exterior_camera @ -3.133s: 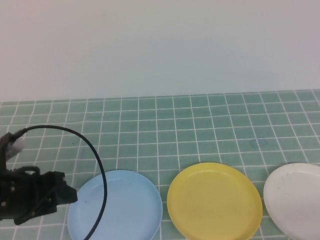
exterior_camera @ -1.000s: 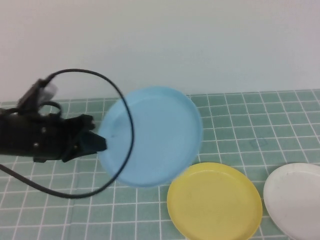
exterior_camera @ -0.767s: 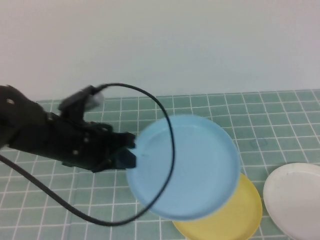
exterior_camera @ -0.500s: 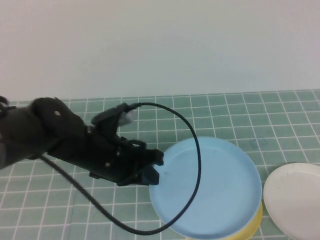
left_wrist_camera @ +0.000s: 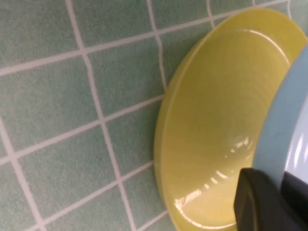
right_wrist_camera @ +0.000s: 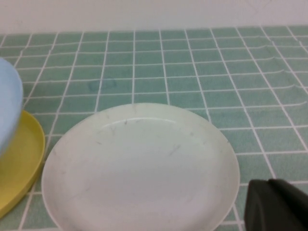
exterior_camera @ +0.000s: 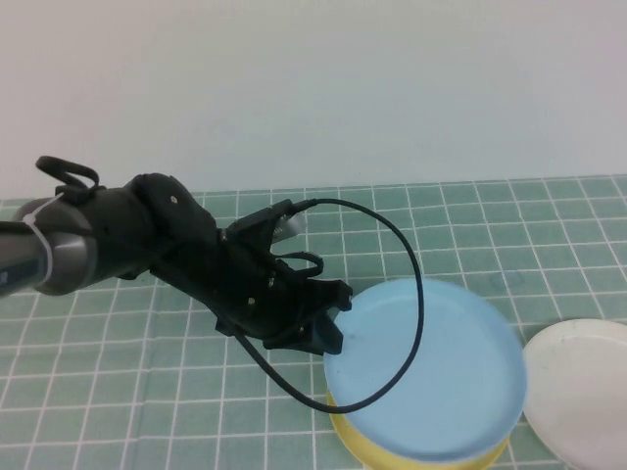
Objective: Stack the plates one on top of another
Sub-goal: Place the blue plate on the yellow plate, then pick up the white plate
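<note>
Over the green tiled table [exterior_camera: 147, 392], in the high view, the left arm reached across toward the yellow plate [exterior_camera: 362, 446], its left gripper [exterior_camera: 328, 328] clenched on the left rim of the light blue plate [exterior_camera: 426, 367]. The blue plate lay above the yellow plate and covered nearly all of it, leaving only a thin yellow crescent along the lower edge. A black cable [exterior_camera: 402, 255] looped from the arm over the blue plate. The white plate [exterior_camera: 578, 392] rested on the table just to the right of the yellow plate, partly cut off by the frame edge. The right gripper did not appear in this view.

In the left wrist view, the yellow plate [left_wrist_camera: 216, 125] sat flat on the table [left_wrist_camera: 72, 120], and the blue plate [left_wrist_camera: 284, 130] overhung it with a visible gap between the two rims. One dark finger [left_wrist_camera: 262, 202] of the left gripper pressed against the blue plate's rim.

In the right wrist view, the white plate [right_wrist_camera: 139, 168] lay on the table [right_wrist_camera: 192, 62] beside the yellow plate [right_wrist_camera: 19, 163], apart from it, with the blue plate [right_wrist_camera: 8, 106] above the yellow one. A dark part of the right gripper [right_wrist_camera: 276, 204] showed close to the white plate's rim; whether it was spread or closed cannot be told
</note>
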Action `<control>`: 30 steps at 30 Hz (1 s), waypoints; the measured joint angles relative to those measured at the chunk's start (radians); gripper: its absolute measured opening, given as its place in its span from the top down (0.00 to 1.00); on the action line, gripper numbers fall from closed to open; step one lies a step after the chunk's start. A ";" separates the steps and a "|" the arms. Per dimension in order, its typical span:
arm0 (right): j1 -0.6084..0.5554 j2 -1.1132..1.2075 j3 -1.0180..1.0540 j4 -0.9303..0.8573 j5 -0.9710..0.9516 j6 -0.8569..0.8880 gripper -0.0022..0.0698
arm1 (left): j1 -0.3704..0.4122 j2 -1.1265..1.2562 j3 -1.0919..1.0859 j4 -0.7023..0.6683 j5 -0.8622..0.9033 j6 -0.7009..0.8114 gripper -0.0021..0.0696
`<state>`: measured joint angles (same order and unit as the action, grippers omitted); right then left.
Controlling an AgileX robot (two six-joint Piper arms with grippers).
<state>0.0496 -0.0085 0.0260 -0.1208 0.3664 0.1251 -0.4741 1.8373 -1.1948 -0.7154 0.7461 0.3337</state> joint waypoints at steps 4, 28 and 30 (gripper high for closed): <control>0.000 0.000 0.000 0.000 0.000 0.001 0.97 | -0.001 0.011 -0.013 0.023 0.020 0.000 0.80; 0.000 0.000 0.000 -0.002 0.000 0.002 0.97 | -0.026 -0.126 -0.120 -0.047 0.227 0.023 0.97; 0.000 0.000 0.000 -0.003 0.000 0.002 0.97 | -0.054 -0.181 -0.120 -0.052 0.224 0.023 0.97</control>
<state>0.0496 -0.0085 0.0260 -0.1237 0.3664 0.1274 -0.5283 1.6566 -1.3150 -0.7673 0.9705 0.3567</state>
